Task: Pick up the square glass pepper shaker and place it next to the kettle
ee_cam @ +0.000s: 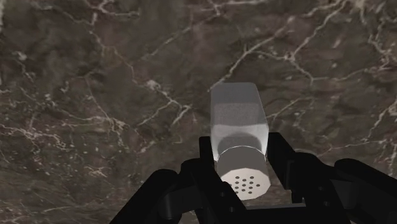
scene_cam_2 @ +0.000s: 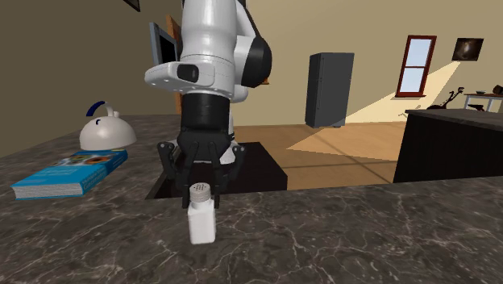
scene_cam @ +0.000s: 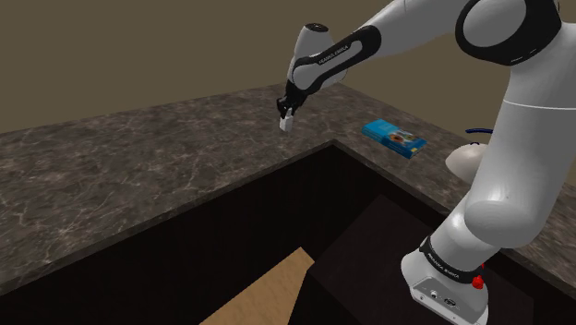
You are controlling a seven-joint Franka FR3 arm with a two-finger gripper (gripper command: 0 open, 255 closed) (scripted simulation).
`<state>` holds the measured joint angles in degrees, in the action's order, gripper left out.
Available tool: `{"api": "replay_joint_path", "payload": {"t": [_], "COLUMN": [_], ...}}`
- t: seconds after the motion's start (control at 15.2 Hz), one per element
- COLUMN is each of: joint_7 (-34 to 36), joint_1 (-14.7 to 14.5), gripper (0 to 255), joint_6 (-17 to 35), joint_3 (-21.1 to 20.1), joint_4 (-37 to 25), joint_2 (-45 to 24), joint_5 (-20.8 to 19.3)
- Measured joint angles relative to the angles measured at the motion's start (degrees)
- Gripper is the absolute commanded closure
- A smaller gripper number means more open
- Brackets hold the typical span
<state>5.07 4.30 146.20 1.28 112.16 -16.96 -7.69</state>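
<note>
since the fingers [ee_cam: 280, 159] sit on either side of the neck just under the perforated cap, the gripper [ee_cam: 243, 153] reads as clamped on the pepper shaker [ee_cam: 236, 118]; both pads look pressed to it, no gap visible.

- shaker: square pale body, grey round cap with holes. upright, cap toward the hand, body pointing down at the dark marbled countertop [ee_cam: 76, 95].
- second exterior view: gripper [scene_cam_2: 199, 187] comes straight down over the shaker [scene_cam_2: 201, 222]. base is at or just above the stone; cannot tell if it is lifted.
- shoulder view: shaker [scene_cam: 287, 122] hangs under the gripper [scene_cam: 288, 113] over the far run of the countertop [scene_cam: 111, 175], near the inner corner.
- grip is high on the neck, likely because the cap is the narrowest part and the fingers clear the square shoulders there. the long body below could swing in a quick move.

target side:
- kettle [scene_cam_2: 106, 129], white with a blue handle, stands on the other run of the counter, well apart from the shaker.
- blue book [scene_cam_2: 68, 173] lies flat between shaker and kettle, just beside the kettle.
- in the shoulder view the kettle [scene_cam: 462, 159] is partly hidden by the white arm [scene_cam: 517, 138]; book [scene_cam: 394, 138] lies before it.

judgement: grasp step done or nearly so; carry and placement remain. the route needs height to clear the book, and free stone beside the kettle for set-down.
</note>
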Motion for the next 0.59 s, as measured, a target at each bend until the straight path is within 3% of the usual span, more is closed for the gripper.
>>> {"api": "replay_joint_path", "payload": {"t": [0.59], "joint_7": [-0.9], "joint_1": [0.1], "gripper": [255], "joint_6": [-6.0], "joint_3": [-0.3], "joint_4": [-2.8], "joint_2": [3.3], "joint_5": [0.7]}}
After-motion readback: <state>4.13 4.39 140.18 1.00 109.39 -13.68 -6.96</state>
